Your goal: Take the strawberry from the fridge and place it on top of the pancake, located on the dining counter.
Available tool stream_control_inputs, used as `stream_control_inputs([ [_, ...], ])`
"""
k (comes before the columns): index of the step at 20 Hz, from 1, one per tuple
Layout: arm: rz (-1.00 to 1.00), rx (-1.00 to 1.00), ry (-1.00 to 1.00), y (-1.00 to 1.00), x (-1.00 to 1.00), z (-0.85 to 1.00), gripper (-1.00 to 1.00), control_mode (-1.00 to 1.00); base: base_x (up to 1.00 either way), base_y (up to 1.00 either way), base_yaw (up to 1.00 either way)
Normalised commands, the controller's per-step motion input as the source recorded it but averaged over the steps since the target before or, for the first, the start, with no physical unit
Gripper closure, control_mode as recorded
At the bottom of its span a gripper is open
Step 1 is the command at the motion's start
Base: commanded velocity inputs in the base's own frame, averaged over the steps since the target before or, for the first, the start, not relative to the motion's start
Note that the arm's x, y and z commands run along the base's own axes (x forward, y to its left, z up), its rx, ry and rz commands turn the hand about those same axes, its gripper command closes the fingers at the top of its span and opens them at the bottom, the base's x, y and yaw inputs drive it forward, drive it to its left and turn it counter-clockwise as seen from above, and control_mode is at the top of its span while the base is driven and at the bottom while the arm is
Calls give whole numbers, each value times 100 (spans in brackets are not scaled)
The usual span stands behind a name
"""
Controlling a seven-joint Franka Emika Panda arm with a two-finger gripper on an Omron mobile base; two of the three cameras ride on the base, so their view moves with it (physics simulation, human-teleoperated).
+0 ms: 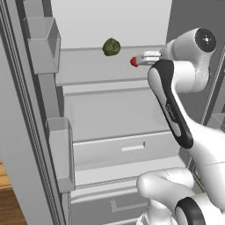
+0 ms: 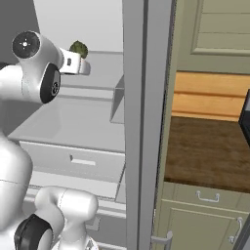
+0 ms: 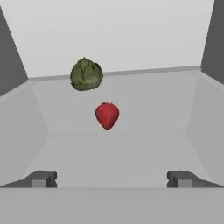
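Left base view, arm: the white arm (image 1: 176, 110) climbs from the lower right, bends at a big round joint up top and reaches leftward into the open fridge (image 1: 110, 101), hand level over a pale shelf.
Left base view, gripper: the gripper (image 1: 143, 59) points straight at the strawberry (image 1: 134, 62), its tips just beside the fruit; the gap between them is hard to read from this side.
Left base view, shelf: strawberry sits on the upper shelf, and a dark green lumpy ball (image 1: 111, 46) lies near it, further back and to the left.
Right base view, arm: the arm (image 2: 29, 73) rises at the lower left, elbow high, wrist stretched into the fridge (image 2: 141, 122) past the door edge.
Right base view, surroundings: green ball (image 2: 78, 48) peeks just beyond the wrist; a dark wood counter (image 2: 207, 151) lies to the right of the door.
Hand view, gripper: wide open and holding nothing, gripper (image 3: 111, 178) with one fingertip (image 3: 41, 178) at each side.
Hand view, strawberry: dead centre on the shelf (image 3: 153, 144), ahead of the fingers and between their lines, not touched.
Hand view, ball: green ball (image 3: 86, 74) just behind the strawberry (image 3: 107, 115), slightly left, close to the back wall.
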Motion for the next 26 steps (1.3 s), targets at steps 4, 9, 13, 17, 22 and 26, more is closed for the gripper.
stream_control_inputs([
  [4, 0, 3, 18, 3, 29, 32, -100, -100, 0, 0, 0],
  [9, 0, 0, 4, 4, 41, -2, -100, -100, 0, 0, 0],
  [13, 0, 0, 3, 1, 41, -14, -100, -100, 0, 0, 0],
  [17, 0, -9, 5, 7, 57, -3, -100, -100, 0, 0, 0],
  [22, 1, -8, 2, 8, 52, -17, -100, -100, 0, 0, 0],
  [26, 1, -10, 6, 6, 52, -44, -100, -100, 0, 0, 0],
])
